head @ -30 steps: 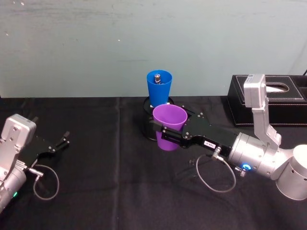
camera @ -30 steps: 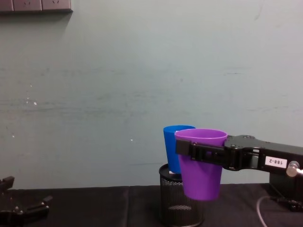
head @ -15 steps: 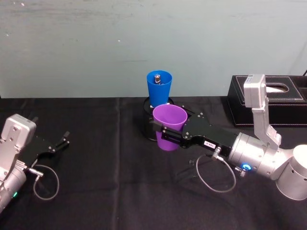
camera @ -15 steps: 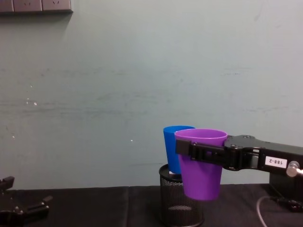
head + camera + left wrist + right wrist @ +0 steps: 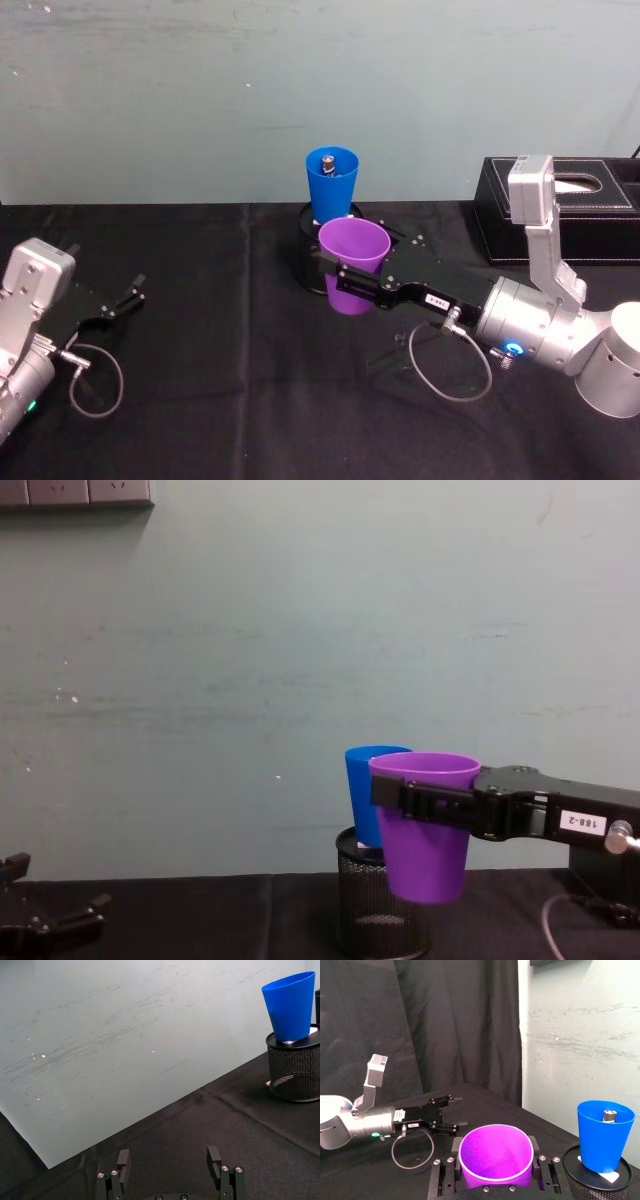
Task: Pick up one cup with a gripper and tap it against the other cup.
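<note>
There are two cups, one purple tapered plastic cup [image 5: 352, 262] and one bright blue tapered plastic cup [image 5: 331, 185], both near the centre of the head view. The long black right gripper [image 5: 345, 280] reaches in from the lower right, its fingers [image 5: 545, 1167] clamped on either side of the purple cup just under the rim, holding it upright above the black surface [image 5: 220, 380]. The blue cup stands on one black mesh pen holder [image 5: 375, 905] just behind, with a narrow gap between the cups. At lower left the left gripper [image 5: 128, 298] rests with fingers [image 5: 214, 1156] spread, holding nothing.
</note>
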Action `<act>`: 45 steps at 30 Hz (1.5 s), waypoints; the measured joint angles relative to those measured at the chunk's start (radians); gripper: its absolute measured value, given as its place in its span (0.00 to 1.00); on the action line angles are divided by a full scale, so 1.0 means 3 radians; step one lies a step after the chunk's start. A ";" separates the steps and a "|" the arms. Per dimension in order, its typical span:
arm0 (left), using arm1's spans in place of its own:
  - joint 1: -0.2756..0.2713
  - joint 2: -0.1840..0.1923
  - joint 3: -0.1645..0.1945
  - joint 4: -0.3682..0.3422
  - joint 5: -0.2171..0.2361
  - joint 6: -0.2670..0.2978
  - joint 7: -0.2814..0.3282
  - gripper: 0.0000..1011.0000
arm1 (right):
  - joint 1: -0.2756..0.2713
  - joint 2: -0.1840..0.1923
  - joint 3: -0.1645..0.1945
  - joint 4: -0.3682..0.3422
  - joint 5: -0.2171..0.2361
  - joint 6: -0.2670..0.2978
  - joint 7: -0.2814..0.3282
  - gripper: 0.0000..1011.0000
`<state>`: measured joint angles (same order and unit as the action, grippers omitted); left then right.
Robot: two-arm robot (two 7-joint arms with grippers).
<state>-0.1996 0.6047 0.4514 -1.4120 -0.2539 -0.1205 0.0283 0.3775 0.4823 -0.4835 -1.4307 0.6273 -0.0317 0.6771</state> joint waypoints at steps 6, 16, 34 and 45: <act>0.0000 0.0000 0.0000 0.0000 0.0000 0.0000 0.0000 0.99 | 0.0000 0.0000 0.0000 0.0000 0.0000 0.0000 0.0000 0.75; 0.0000 0.0000 0.0000 0.0000 0.0000 0.0000 0.0000 0.99 | 0.0000 0.0000 0.0000 0.0000 0.0000 0.0000 0.0000 0.75; 0.0000 0.0000 0.0000 0.0000 0.0000 0.0000 0.0000 0.99 | 0.0000 0.0000 0.0000 0.0000 0.0000 0.0000 0.0000 0.75; 0.0000 0.0000 0.0000 0.0000 0.0000 0.0000 0.0000 0.99 | 0.0000 0.0000 0.0000 0.0000 0.0000 0.0000 0.0000 0.75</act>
<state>-0.1996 0.6046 0.4514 -1.4120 -0.2539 -0.1205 0.0283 0.3775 0.4823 -0.4835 -1.4307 0.6273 -0.0317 0.6771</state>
